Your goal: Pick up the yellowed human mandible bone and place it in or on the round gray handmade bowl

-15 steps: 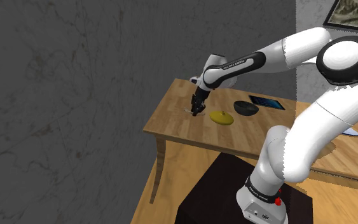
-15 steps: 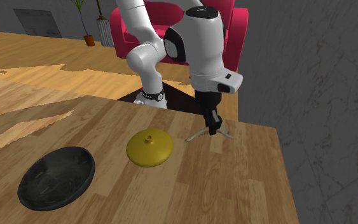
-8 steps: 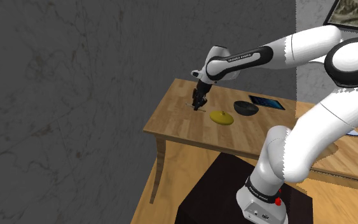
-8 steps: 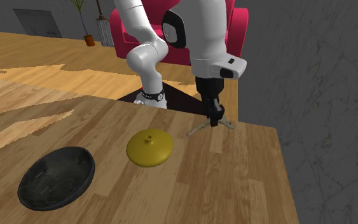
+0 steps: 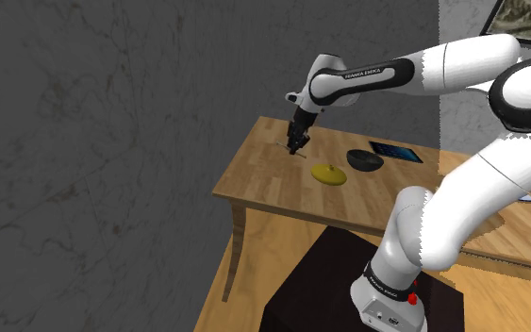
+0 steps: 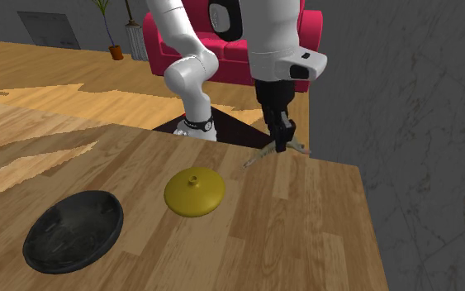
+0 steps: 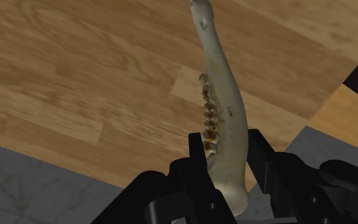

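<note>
The yellowed mandible bone (image 7: 220, 108) is clasped between my black fingers (image 7: 198, 154), its row of teeth facing the camera. In the second exterior view my gripper (image 6: 282, 146) holds the mandible (image 6: 259, 157) a little above the wooden table (image 6: 305, 240), near its far corner. The shoulder view shows the gripper (image 5: 297, 148) over the table's far left part. A dark round bowl (image 6: 73, 229) sits at that table's near left in the second exterior view, and in the shoulder view the bowl (image 5: 364, 160) lies to the right of the gripper.
A yellow lid with a knob (image 6: 194, 191) lies between gripper and bowl. A dark tablet (image 5: 395, 152) rests behind the bowl. A red sofa (image 6: 222, 41) stands behind the arm's base. A grey wall (image 5: 112, 141) borders the table.
The gripper has risen with the mandible, lifting it off the table. The arm's forearm has swung upward.
</note>
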